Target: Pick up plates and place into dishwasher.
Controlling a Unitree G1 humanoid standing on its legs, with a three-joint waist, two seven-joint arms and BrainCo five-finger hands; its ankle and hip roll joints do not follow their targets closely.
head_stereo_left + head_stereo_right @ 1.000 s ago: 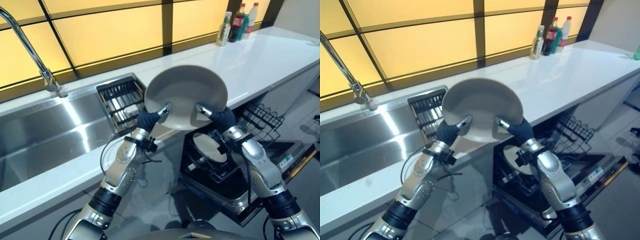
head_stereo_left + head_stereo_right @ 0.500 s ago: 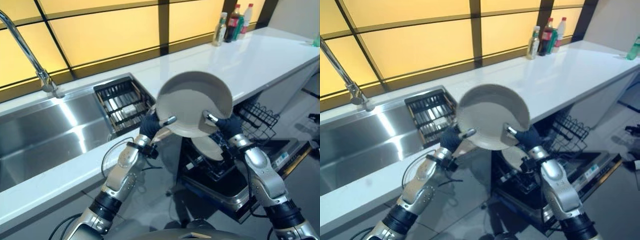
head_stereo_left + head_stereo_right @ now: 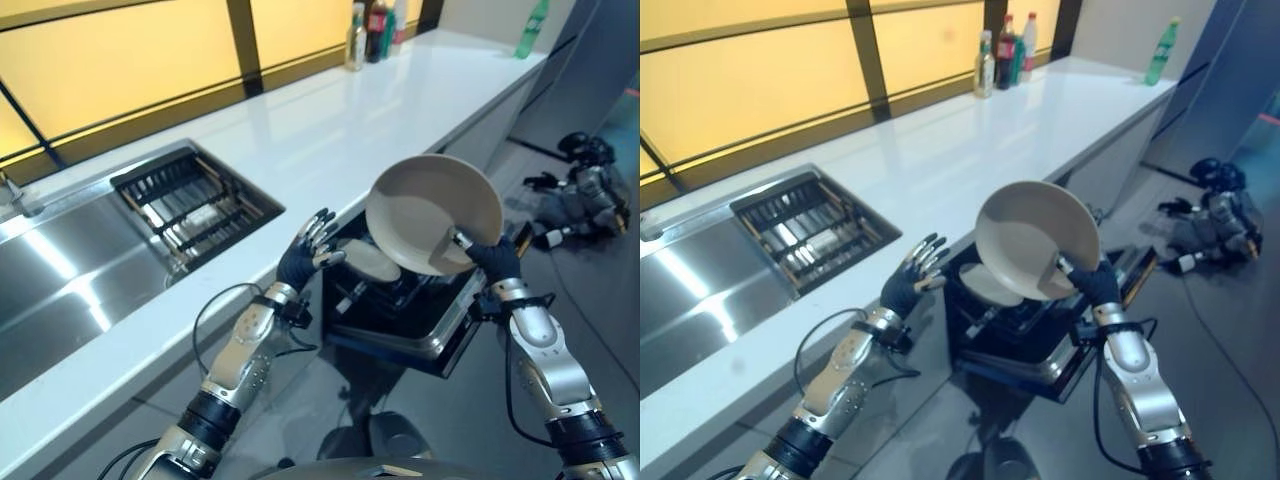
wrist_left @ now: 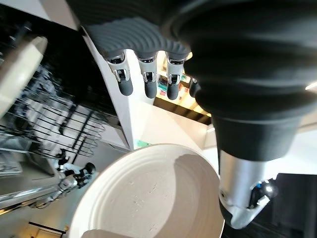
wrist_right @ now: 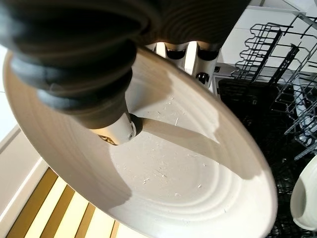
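Two plates are showing: one large grey plate (image 3: 434, 214) is being held up on edge above the open dishwasher (image 3: 420, 310), and a second plate (image 3: 369, 260) is standing in its lower rack (image 3: 1012, 318). One right hand (image 3: 490, 258) is gripping the raised plate at its lower rim, thumb pressing on the inner face and fingers curling behind, as the right wrist view is showing. One left hand (image 3: 310, 250) is hanging just beside the dishwasher's front corner, apart from the plate, its fingers spreading straight and holding nothing. Five bottles are standing on the white table (image 3: 330, 140): four (image 3: 1005, 45) clustering by the window and one green bottle (image 3: 1155, 50) farther along. One dark rack (image 3: 190, 200) is sitting in the steel sink (image 3: 50, 290).
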